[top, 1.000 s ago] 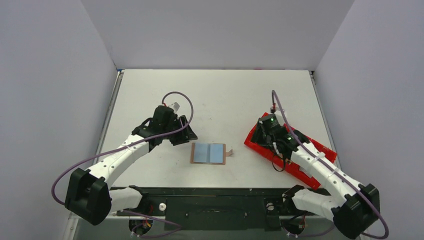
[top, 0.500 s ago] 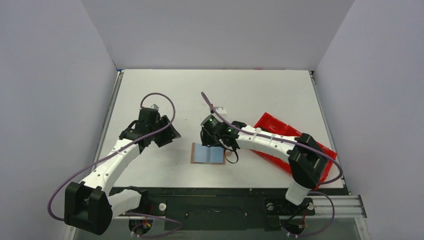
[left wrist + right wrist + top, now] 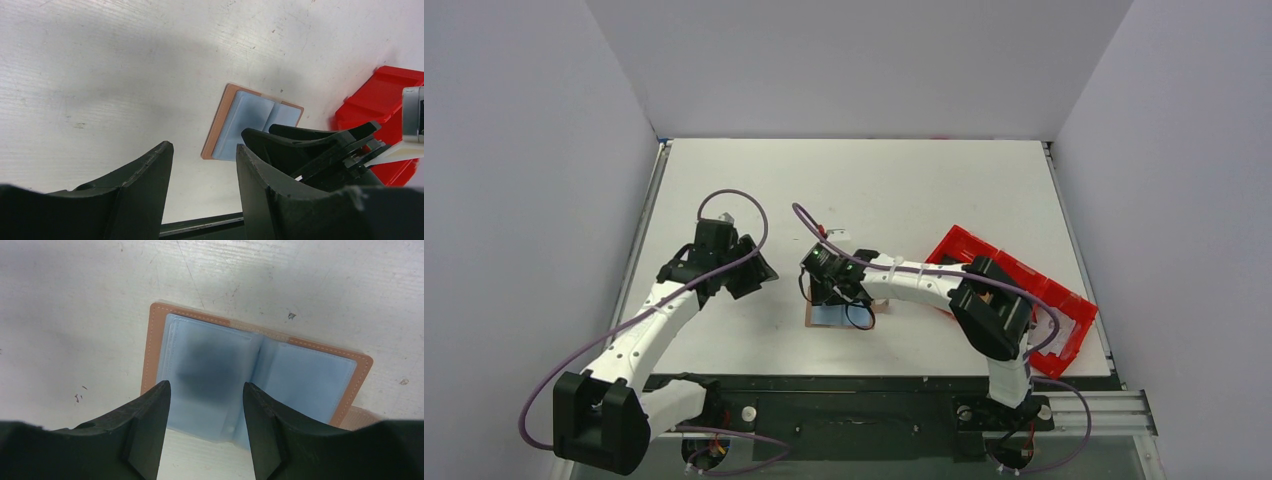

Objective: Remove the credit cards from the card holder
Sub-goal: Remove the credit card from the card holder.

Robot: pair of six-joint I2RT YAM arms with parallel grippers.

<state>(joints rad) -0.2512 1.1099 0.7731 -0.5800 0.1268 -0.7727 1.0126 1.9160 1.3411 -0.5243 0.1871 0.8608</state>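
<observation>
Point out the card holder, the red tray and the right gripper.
card holder (image 3: 258, 365): right wrist view, centre fold.
red tray (image 3: 1064, 302): top external view, far wall.
right gripper (image 3: 205, 385): right wrist view, midway between fingertips.

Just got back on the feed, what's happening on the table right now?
The card holder lies open on the table, blue panels up. The right gripper hovers over it, jaws open, holding nothing. The left gripper is open and empty, off to its left. The red tray sits to the right.
</observation>
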